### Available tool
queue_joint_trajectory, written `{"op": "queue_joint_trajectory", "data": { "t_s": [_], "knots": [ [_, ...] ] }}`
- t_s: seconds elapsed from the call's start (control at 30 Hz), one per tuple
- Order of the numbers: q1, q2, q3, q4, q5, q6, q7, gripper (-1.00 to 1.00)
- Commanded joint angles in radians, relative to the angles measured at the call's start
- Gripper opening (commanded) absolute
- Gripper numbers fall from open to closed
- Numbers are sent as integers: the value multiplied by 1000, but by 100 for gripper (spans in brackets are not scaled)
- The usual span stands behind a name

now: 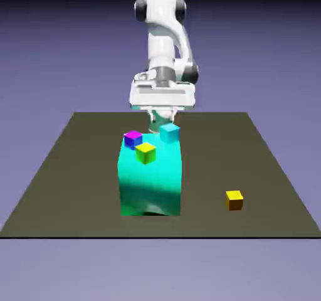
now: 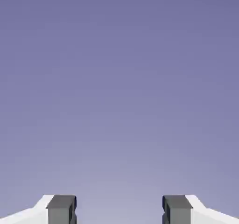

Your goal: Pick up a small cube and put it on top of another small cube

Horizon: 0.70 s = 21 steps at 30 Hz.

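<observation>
Nothing picked up yet: the gripper (image 2: 119,211) is spread wide and empty.

The orange-yellow cube (image 1: 234,200) sits alone on the table (image 1: 63,187) (well apart from the arm); the cyan cube (image 1: 170,132) rests atop the teal block (image 1: 150,180), beside a lime-yellow cube (image 1: 145,152) and a magenta-topped cube (image 1: 132,138). Reach, grasp, carry and stacking all remain.

Large teal block (image 1: 150,184): on table (image 1: 69,187), mid-front. Atop it: magenta-topped blue cube (image 1: 133,138), back left corner; lime-yellow cube (image 1: 145,152), just beside.
</observation>
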Motion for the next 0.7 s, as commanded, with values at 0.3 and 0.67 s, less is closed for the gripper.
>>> {"op": "queue_joint_trajectory", "data": {
  "t_s": [0.3, 0.67],
  "knots": [
    [-60, 342, 362, 85, 199, -50, 296, 0],
    [-284, 674, 686, 150, 344, -61, 760, 0]
  ]
}}
